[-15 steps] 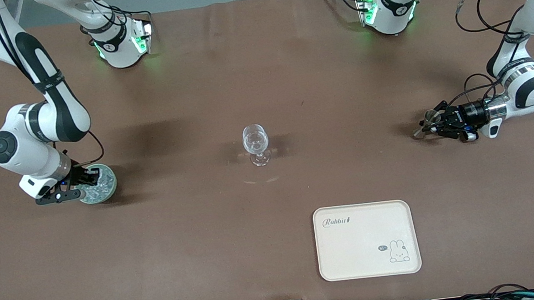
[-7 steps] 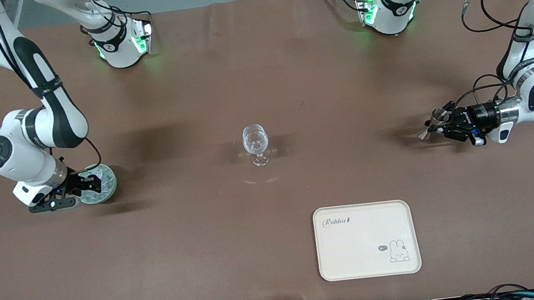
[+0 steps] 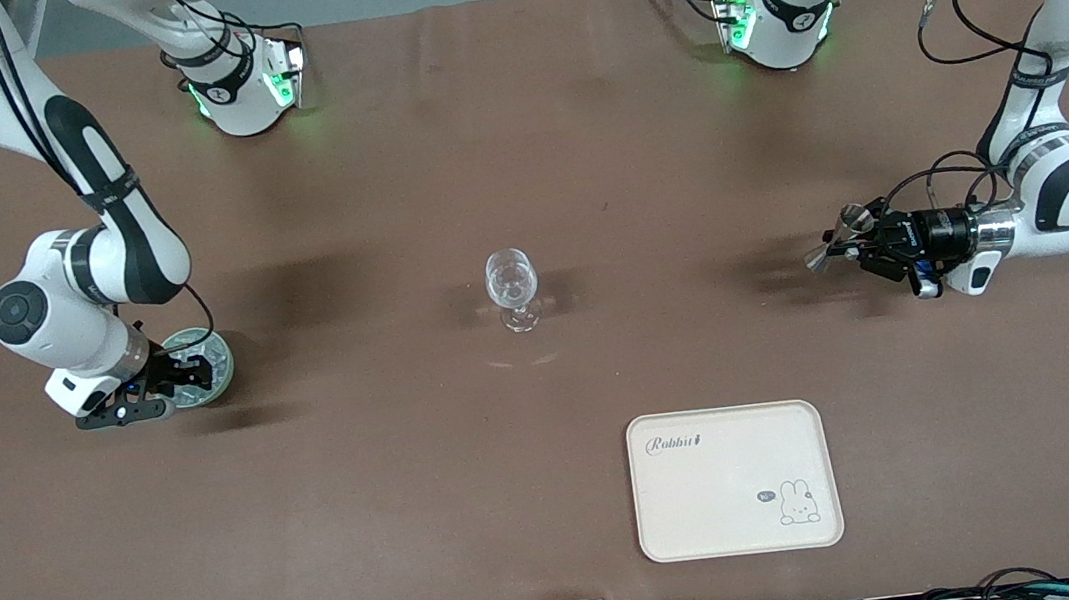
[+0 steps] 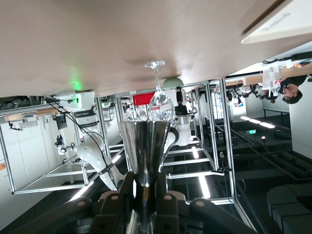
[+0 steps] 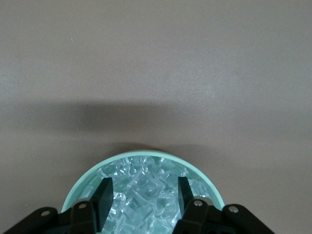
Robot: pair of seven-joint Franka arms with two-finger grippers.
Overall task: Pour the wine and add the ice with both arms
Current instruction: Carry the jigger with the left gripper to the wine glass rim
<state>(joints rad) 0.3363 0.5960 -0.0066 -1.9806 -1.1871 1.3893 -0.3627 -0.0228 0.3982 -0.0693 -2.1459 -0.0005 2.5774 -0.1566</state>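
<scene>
So the right pincer [image 5: 141,195] is down in the pale green bowl [image 3: 205,363] near the right arm's end of the counter [image 3: 516,141], fingers apart around the ice [image 5: 146,187]. Left pincer [image 3: 855,238] is clamped on a metal cup [image 3: 835,241] held upright, off to the side of the wine glass [image 3: 512,287] mid-counter. Loads of bare room between, tray [image 3: 734,479] nearer the front camera

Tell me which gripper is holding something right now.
The left gripper: shut on a metal cup, held upright above the table. The right gripper is open over the ice, gripping nothing.
</scene>
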